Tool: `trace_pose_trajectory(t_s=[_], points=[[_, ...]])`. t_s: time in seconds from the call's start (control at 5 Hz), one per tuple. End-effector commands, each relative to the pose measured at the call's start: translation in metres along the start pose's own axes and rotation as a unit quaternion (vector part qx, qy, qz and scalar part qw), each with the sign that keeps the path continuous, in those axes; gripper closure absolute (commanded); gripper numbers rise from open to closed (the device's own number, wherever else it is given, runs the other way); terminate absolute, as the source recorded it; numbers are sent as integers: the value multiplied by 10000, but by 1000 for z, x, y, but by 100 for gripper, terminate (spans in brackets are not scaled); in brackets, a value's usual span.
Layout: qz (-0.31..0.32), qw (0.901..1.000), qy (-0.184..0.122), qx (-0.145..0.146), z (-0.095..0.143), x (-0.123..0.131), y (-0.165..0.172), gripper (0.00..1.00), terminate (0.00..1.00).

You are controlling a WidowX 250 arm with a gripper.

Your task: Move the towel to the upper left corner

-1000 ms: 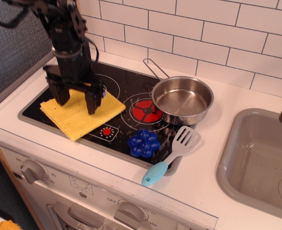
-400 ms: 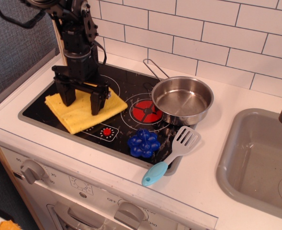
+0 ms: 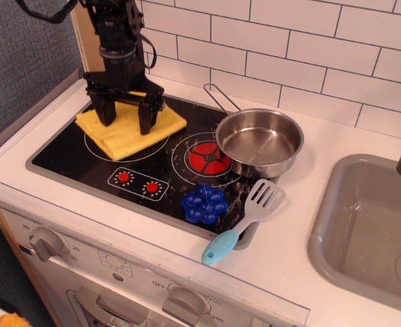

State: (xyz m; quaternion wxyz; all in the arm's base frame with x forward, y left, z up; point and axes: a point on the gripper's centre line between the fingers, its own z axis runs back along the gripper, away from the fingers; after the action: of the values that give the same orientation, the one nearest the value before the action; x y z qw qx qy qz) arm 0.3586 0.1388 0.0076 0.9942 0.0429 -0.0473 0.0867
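The yellow towel (image 3: 129, 133) lies folded and flat on the black cooktop (image 3: 64, 158), over the white-ringed burner circle (image 3: 99, 151) in the upper left corner. It hides the circle's centre. My gripper (image 3: 126, 122) points straight down at the towel. Its two black fingers (image 3: 108, 112) are spread wide, and both tips rest on the cloth, one near the left side and one near the right. Nothing is pinched between them.
A steel pan (image 3: 260, 142) sits right of the towel, partly over the red segmented burner (image 3: 205, 158), with its handle pointing back left. A blue plastic piece (image 3: 203, 202) and a spatula (image 3: 244, 221) lie at the front right. A sink (image 3: 363, 225) is further right, and a tiled wall stands behind.
The gripper has moved back and slightly right, from the front left of the cooktop to the upper left corner. The towel slid along under its fingers.
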Motion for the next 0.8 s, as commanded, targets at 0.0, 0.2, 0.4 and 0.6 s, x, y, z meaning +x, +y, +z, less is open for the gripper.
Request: trace_pose_trajectory(t_s=[0.0,0.2,0.4,0.6], points=[[650,9978,-85,-98,-1,7,20,0,0],[916,9955,-164,-152,10,12,24,0,0],[1033,9939,-122,-359,14,13,27,0,0],[818,9954,-90,-495,33,15,22,0,0]])
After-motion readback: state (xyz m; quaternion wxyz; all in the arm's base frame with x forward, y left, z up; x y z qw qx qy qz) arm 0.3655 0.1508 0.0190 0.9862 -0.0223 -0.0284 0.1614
